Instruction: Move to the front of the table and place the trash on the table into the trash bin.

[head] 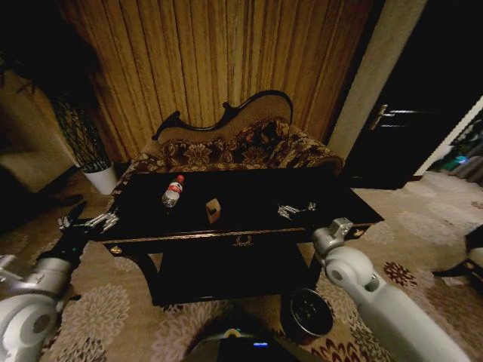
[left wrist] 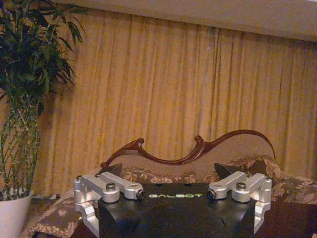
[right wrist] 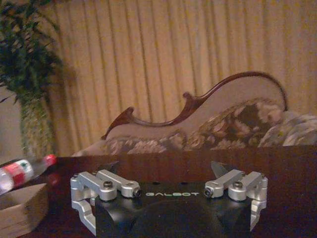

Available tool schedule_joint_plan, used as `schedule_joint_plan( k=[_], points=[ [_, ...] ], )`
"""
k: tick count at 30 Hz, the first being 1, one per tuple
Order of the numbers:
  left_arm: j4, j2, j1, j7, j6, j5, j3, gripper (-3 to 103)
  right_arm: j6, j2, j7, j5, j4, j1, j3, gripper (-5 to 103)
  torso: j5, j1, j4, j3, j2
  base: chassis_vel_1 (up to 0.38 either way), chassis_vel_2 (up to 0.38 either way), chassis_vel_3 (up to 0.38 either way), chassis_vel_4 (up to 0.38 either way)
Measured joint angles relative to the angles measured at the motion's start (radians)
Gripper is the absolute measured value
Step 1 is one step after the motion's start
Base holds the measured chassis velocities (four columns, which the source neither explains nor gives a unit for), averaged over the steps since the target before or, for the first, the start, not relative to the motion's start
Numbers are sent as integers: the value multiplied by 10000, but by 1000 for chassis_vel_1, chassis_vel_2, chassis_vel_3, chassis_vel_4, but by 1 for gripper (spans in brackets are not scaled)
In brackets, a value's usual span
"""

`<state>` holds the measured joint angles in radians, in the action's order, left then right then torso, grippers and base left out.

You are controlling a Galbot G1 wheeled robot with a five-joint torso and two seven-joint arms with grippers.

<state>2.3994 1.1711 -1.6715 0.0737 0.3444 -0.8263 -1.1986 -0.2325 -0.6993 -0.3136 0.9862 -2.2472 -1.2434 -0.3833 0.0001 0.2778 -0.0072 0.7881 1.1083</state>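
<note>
At the front of the desk, arms still moving and pick-up not yet begun: left gripper off the left corner, right gripper over the front right edge, fingers of both released, grasping nothing. Still on top: bottle, cardboard box, silvery wrapper bits. Next, likely a reach to one piece, then a carry down to the trash bin on the floor by the right front leg.

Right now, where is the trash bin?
In the head view the trash bin stands on the carpet at the table's front right corner, just below the right arm.
</note>
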Motion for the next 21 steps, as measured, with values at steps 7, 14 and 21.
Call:
schedule_joint_plan(
  k=[7, 14, 21],
  points=[
    [40, 118, 16, 105, -34, 33, 107, 100, -133, 1687, 64, 1581, -517, 466, 183, 100, -1, 6, 2, 2, -3, 0, 0, 0, 0],
    [113, 237, -50, 265, -165, 57, 115, 100, 216, 3307, 1520, 2503, -424, 770, 423, 100, 1, 5, 0, 2, -3, 0, 0, 0, 0],
    [213, 492, -72, 369, -238, 301, 283, 100, 784, 3870, 2930, 2523, -127, 1367, 1090, 100, -1, 5, 0, 2, -3, 0, 0, 0, 0]
  ],
)
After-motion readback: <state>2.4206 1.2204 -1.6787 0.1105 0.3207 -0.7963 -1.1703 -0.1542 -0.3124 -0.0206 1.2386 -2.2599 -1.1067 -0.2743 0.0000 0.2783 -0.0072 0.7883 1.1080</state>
